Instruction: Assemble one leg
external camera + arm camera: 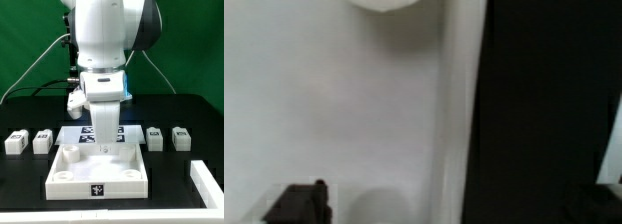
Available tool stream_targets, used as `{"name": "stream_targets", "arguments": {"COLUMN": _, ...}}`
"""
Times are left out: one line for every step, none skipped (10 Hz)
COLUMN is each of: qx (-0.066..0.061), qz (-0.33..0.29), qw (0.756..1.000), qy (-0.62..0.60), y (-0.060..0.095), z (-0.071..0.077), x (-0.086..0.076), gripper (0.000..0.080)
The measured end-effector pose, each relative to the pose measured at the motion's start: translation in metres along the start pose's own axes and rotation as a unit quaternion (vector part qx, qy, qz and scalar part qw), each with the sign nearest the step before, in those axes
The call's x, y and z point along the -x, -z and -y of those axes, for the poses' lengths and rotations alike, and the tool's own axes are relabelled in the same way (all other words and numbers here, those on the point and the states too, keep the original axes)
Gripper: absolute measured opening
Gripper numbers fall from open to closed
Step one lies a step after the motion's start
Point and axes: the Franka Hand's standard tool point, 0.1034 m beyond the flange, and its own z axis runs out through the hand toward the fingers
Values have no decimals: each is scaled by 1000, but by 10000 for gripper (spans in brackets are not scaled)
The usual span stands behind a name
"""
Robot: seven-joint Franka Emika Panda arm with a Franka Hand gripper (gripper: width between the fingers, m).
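Note:
Two legs [15,142] [42,141] lie on the black table at the exterior view's left, and two more [155,137] [181,136] at its right. All are small white tagged blocks. My gripper [100,140] is down at the far edge of the large white panel [60,176], away from every leg. In the wrist view the gripper [452,206] looks open: one dark fingertip [299,204] shows over the panel's white surface [331,110], and the other side is lost in the dark. Nothing is held. No leg shows in the wrist view.
The marker board [84,131] lies just behind the panel, partly hidden by the arm. A white part [208,181] sits at the front right. Cables run behind the arm in front of a green backdrop. In the wrist view a round white shape [384,4] sits at the frame's edge.

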Motion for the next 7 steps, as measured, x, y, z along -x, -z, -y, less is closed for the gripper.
{"name": "stream_targets", "arguments": {"qx": -6, "qz": -2, "qw": 1000, "qy": -7, "y": -7, "z": 2, "x": 7, "gripper": 650}}
{"name": "stream_targets", "arguments": {"qx": -8, "qz": -4, "qw": 1000, "qy": -9, "y": -10, "z": 1, "x": 14, "gripper": 650}}
{"name": "stream_targets", "arguments": {"qx": -8, "qz": -4, "qw": 1000, "qy": -14, "y": -10, "z": 1, "x": 15, "gripper": 650}}
{"name": "stream_targets", "arguments": {"qx": -8, "qz": -5, "qw": 1000, "qy": -14, "y": -11, "z": 1, "x": 15, "gripper": 505}}
{"name": "stream_targets", "arguments": {"qx": -8, "qz": -5, "qw": 1000, "qy": -15, "y": -11, "z": 2, "x": 15, "gripper": 505}}
{"name": "stream_targets", "arguments": {"qx": -8, "qz": -5, "qw": 1000, "qy": -15, "y": -11, "z": 2, "x": 15, "gripper": 368}}
{"name": "stream_targets", "arguments": {"qx": -8, "qz": -5, "qw": 1000, "qy": -15, "y": -11, "z": 2, "x": 16, "gripper": 221}}
